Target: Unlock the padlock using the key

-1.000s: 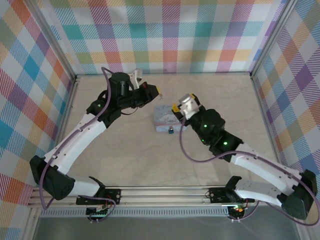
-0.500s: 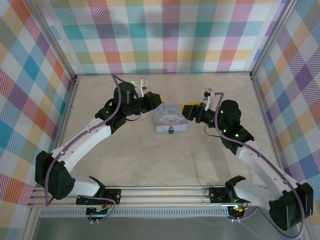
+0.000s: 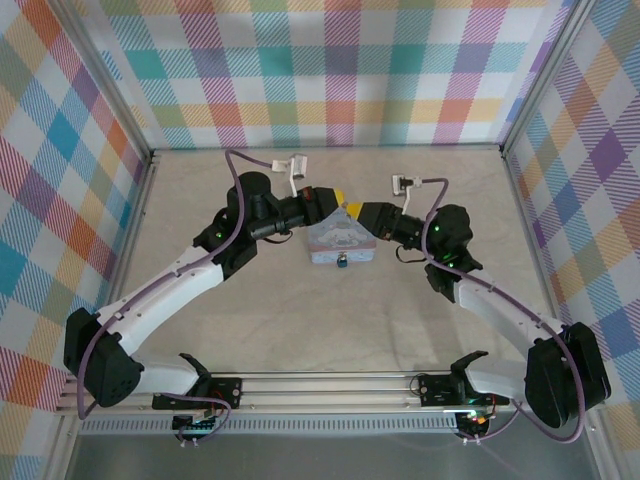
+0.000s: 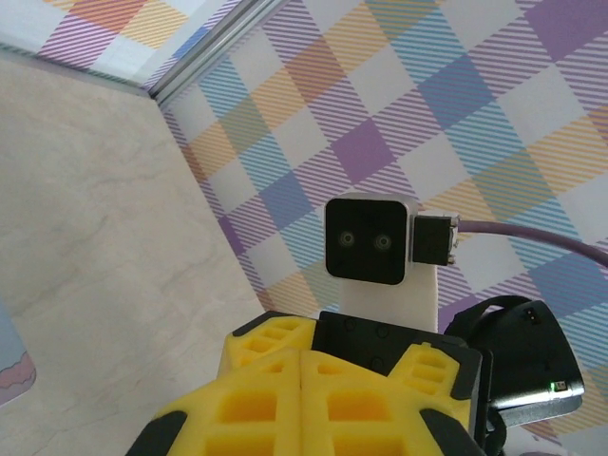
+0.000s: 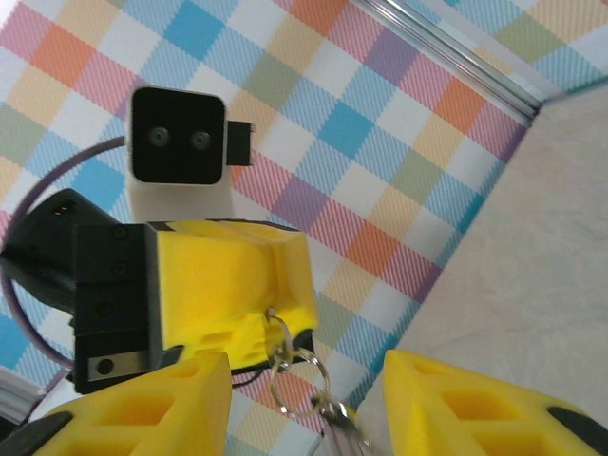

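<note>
My left arm reaches in from the near left. My left fingers [image 5: 233, 285] are clenched on a small key ring [image 5: 281, 347], which hangs from their tips. The key [image 5: 332, 418] dangles below the ring, with just its top in sight in the right wrist view. In the overhead view the two sets of fingers meet tip to tip in mid-air, above the far edge of a pale blue tin [image 3: 335, 242] in the middle of the worktop [image 3: 300, 320].

The padlock [image 3: 342, 262] is a tiny dark thing at the near side of the tin, close against it. I cannot tell whether it is fastened to the tin.

To the right, my right fingers [image 5: 475, 399] are spread apart, one on each side of the hanging ring and key, touching neither.

This looks like a hand-over of the key from left to right. To do it well, I judge the right fingers should close on the flat of the key rather than the loose ring, so the blade sits stiff and aimed. The left should let go only once that grip is firm. A pinch on the ring alone would probably let the key swing and miss the keyhole.
</note>
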